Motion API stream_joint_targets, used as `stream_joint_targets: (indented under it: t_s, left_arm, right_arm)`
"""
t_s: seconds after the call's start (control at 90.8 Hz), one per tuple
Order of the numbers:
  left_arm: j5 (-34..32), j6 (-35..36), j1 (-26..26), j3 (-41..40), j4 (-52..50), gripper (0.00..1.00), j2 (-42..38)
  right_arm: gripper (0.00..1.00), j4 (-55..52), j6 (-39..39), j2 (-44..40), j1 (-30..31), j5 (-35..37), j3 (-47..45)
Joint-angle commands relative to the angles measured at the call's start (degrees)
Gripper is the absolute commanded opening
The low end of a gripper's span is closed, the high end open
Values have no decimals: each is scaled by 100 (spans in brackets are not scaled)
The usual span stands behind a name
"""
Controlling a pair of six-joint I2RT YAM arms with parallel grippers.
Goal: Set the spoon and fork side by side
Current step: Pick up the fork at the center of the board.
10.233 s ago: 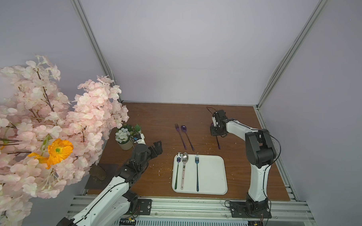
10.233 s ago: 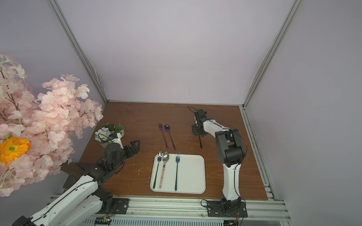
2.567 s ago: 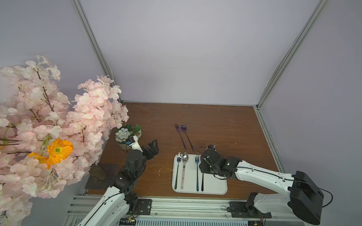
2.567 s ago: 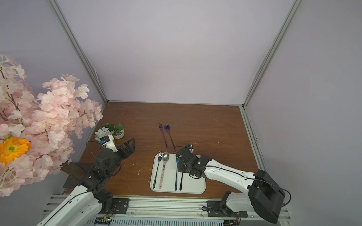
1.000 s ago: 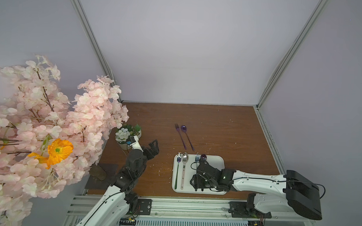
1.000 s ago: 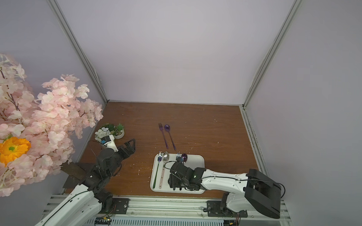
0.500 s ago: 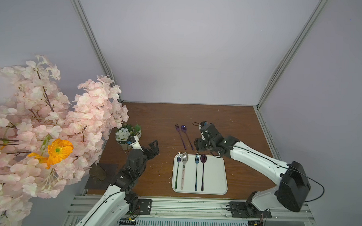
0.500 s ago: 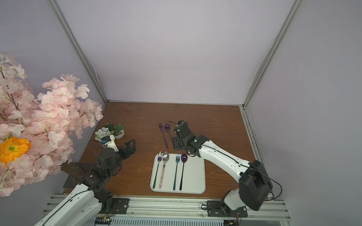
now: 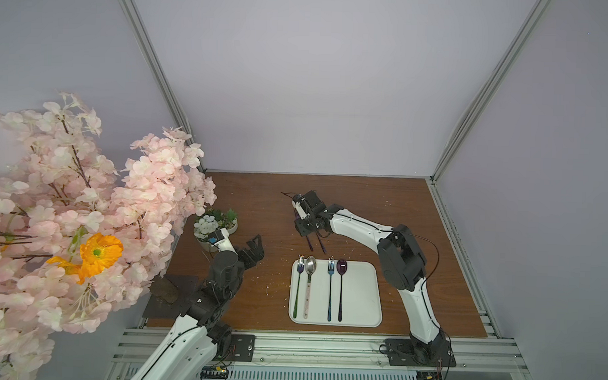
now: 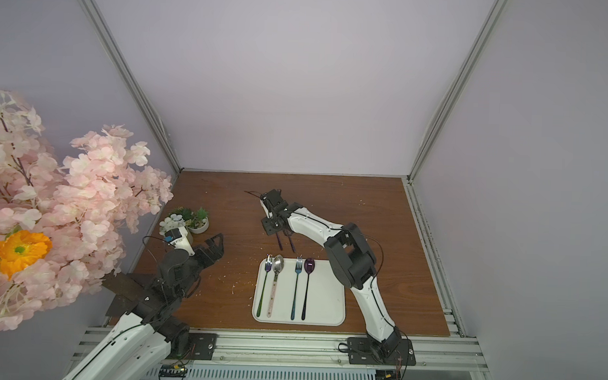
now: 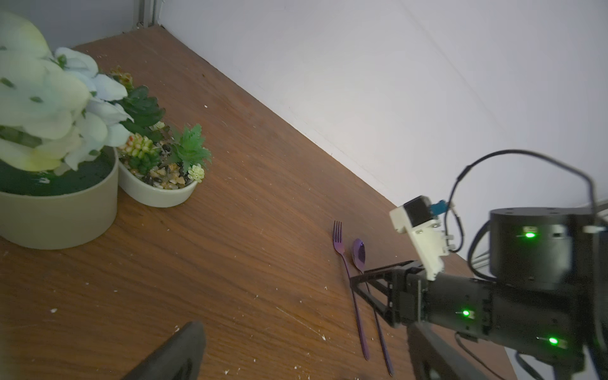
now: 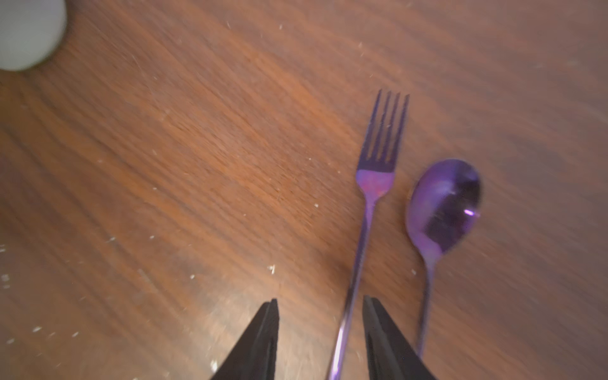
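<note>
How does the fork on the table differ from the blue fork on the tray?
The table fork is purple; the tray fork is blue. The table fork lies slanted on the bare table; the tray fork lies straight on the white tray. The right gripper has its open jaws astride the table fork's handle; no gripper is at the tray fork. Both lie flat, tines pointing away from the robot.

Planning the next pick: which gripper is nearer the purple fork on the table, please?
Right. The right gripper straddles the purple fork's handle; the left gripper sits far off, near the plant pots.
</note>
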Motion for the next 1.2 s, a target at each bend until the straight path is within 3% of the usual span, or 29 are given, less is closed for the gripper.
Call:
stream_joint_targets:
  t_s: [0.0, 0.517, 1.123, 1.189]
  left_arm:
    - [-197, 130, 42, 163, -247, 99, -95]
    - [-153, 105, 42, 126, -200, 99, -24]
    - [-42, 26, 42, 134, -151, 99, 84]
    - [-38, 9, 42, 137, -144, 99, 87]
  right_arm:
    - [45, -47, -102, 134, -73, -212, 288]
    - [41, -18, -135, 659, -219, 38, 430]
    - [0, 110, 366, 899, -225, 484, 957]
    - [0, 190, 418, 873, -223, 459, 1068]
